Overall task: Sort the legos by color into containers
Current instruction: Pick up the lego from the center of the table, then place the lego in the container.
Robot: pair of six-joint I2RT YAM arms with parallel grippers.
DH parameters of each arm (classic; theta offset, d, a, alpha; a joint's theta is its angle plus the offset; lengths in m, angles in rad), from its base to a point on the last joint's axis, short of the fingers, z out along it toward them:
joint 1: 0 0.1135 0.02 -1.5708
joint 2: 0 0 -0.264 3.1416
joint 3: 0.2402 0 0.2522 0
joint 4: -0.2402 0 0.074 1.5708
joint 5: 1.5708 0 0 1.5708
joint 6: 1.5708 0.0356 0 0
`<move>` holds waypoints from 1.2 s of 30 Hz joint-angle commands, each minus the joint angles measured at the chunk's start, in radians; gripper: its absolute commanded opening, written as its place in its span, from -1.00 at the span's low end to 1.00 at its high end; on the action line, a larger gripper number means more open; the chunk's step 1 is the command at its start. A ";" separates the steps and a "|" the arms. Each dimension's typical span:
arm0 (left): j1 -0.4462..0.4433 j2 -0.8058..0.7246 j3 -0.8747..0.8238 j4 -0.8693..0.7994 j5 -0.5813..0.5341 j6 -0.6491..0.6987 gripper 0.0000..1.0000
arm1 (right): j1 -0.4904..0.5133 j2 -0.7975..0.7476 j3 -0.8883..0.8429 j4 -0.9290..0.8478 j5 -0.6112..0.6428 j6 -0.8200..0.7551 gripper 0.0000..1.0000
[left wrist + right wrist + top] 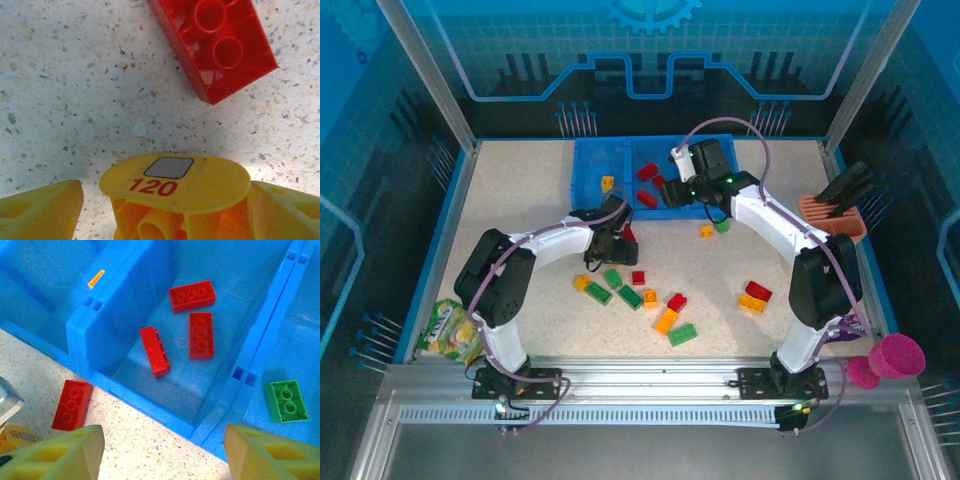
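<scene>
My left gripper point(165, 192) point(609, 248) is down at the table with its fingers on either side of a yellow lego point(175, 175) marked 120. The right finger touches it and a small gap shows at the left finger. A red lego point(215, 45) point(628, 237) lies just ahead. My right gripper point(162, 455) point(686, 190) hangs open and empty over the front wall of the blue tray point(150, 405) point(588, 160). The middle container holds three red legos point(201, 335), the right one a green lego point(286, 400), and the left one a yellow lego point(96, 279) point(608, 183).
Several loose legos point(630, 297) in red, green and orange lie mid-table, with more at the right point(755, 297) and two point(714, 229) below the right gripper. A snack packet point(450, 330) sits front left. A salmon holder point(832, 212) is at the right and a pink cup point(895, 355) front right.
</scene>
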State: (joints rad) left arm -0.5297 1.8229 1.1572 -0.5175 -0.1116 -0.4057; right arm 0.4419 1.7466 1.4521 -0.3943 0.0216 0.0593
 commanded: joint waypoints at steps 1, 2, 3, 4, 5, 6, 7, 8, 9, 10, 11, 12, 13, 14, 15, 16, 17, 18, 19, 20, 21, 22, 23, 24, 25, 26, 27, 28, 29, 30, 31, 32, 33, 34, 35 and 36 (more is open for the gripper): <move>-0.008 0.015 0.022 0.000 0.015 -0.021 0.62 | -0.015 -0.015 -0.006 0.012 0.006 0.004 0.31; -0.009 0.017 0.020 0.002 0.016 -0.021 0.58 | -0.016 -0.014 -0.006 0.012 0.008 0.004 0.31; -0.009 0.018 0.018 0.002 0.018 -0.023 0.55 | -0.016 -0.014 -0.006 0.012 0.010 0.004 0.30; -0.009 0.020 0.018 0.002 0.018 -0.022 0.51 | -0.016 -0.013 -0.006 0.011 0.011 0.003 0.31; -0.008 0.021 0.018 0.003 0.018 -0.023 0.45 | -0.016 -0.012 -0.006 0.011 0.013 0.002 0.30; -0.009 0.022 0.017 0.005 0.019 -0.023 0.39 | -0.017 -0.010 -0.006 0.009 0.015 0.003 0.30; -0.008 0.023 0.018 0.005 0.021 -0.024 0.32 | -0.018 -0.010 -0.007 0.008 0.017 0.002 0.31; -0.008 0.024 0.018 0.007 0.022 -0.024 0.24 | -0.017 -0.011 -0.007 0.007 0.017 0.001 0.30; -0.009 0.026 0.018 0.008 0.025 -0.025 0.15 | -0.017 -0.013 -0.009 0.005 0.019 0.001 0.30; -0.009 0.027 0.019 0.008 0.025 -0.025 0.08 | -0.018 -0.012 -0.011 0.004 0.020 0.001 0.30; -0.009 0.029 0.021 0.008 0.027 -0.024 0.01 | -0.018 -0.015 -0.014 0.002 0.024 0.001 0.30; -0.009 0.029 0.024 0.008 0.028 -0.023 -0.02 | -0.018 -0.018 -0.019 0.002 0.028 0.001 0.30; -0.009 0.029 0.025 0.006 0.029 -0.023 -0.02 | -0.019 -0.022 -0.025 0.000 0.032 0.002 0.30; -0.009 0.026 0.028 0.003 0.028 -0.022 -0.02 | -0.020 -0.027 -0.032 -0.001 0.035 0.001 0.30; -0.009 0.020 0.032 -0.002 0.023 -0.019 -0.03 | -0.019 -0.034 -0.041 -0.003 0.041 0.001 0.30; -0.008 0.014 0.036 -0.009 0.019 -0.016 -0.03 | -0.019 -0.041 -0.049 -0.004 0.045 0.001 0.30; -0.007 0.003 0.043 -0.016 0.010 -0.013 -0.03 | -0.021 -0.049 -0.060 -0.006 0.053 0.001 0.30; -0.006 -0.009 0.052 -0.024 0.003 -0.007 -0.03 | -0.022 -0.058 -0.073 -0.008 0.056 0.003 0.30; -0.003 -0.021 0.063 -0.036 -0.007 -0.002 -0.03 | -0.023 -0.068 -0.085 -0.009 0.057 0.006 0.30; 0.000 -0.034 0.078 -0.048 -0.016 0.007 -0.03 | -0.025 -0.078 -0.101 -0.009 0.059 0.011 0.30; 0.004 -0.050 0.092 -0.059 -0.024 0.015 -0.02 | -0.029 -0.091 -0.119 -0.008 0.059 0.018 0.31; 0.009 -0.061 0.110 -0.067 -0.031 0.025 -0.02 | -0.032 -0.103 -0.134 -0.007 0.058 0.024 0.31; 0.015 -0.074 0.134 -0.080 -0.040 0.040 0.00 | -0.035 -0.117 -0.157 -0.003 0.054 0.035 0.32; 0.022 -0.079 0.160 -0.095 -0.051 0.058 0.00 | -0.038 -0.131 -0.174 -0.002 0.050 0.042 0.33; 0.029 -0.081 0.196 -0.115 -0.063 0.081 0.00 | -0.040 -0.150 -0.194 -0.003 0.045 0.049 0.33; 0.040 -0.081 0.233 -0.130 -0.072 0.103 0.00 | -0.040 -0.170 -0.212 -0.009 0.044 0.051 0.33; 0.050 -0.081 0.263 -0.137 -0.082 0.121 0.00 | -0.041 -0.189 -0.229 -0.013 0.041 0.053 0.33; 0.064 -0.080 0.294 -0.136 -0.089 0.139 0.01 | -0.041 -0.214 -0.249 -0.019 0.042 0.055 0.33; 0.078 -0.075 0.324 -0.134 -0.092 0.154 0.01 | -0.040 -0.239 -0.270 -0.026 0.044 0.058 0.34; 0.094 -0.063 0.349 -0.131 -0.093 0.162 0.01 | -0.040 -0.258 -0.284 -0.038 0.047 0.060 0.34; 0.113 -0.049 0.380 -0.123 -0.090 0.168 0.01 | -0.040 -0.279 -0.299 -0.052 0.053 0.063 0.35; 0.129 -0.033 0.407 -0.112 -0.084 0.170 0.01 | -0.041 -0.299 -0.316 -0.065 0.060 0.068 0.35; 0.141 -0.020 0.426 -0.097 -0.085 0.171 0.01 | -0.041 -0.317 -0.331 -0.075 0.065 0.072 0.35; 0.155 0.004 0.451 -0.083 -0.083 0.168 0.03 | -0.042 -0.338 -0.349 -0.085 0.071 0.078 0.35; 0.168 0.032 0.488 -0.081 -0.080 0.166 0.05 | -0.042 -0.360 -0.368 -0.098 0.080 0.086 0.35; 0.177 0.057 0.515 -0.076 -0.083 0.165 0.05 | -0.042 -0.377 -0.383 -0.114 0.090 0.096 0.36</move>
State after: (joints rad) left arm -0.3786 1.8084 1.6081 -0.6003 -0.1730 -0.2722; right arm 0.4110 1.4223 1.1088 -0.4461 0.0799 0.1196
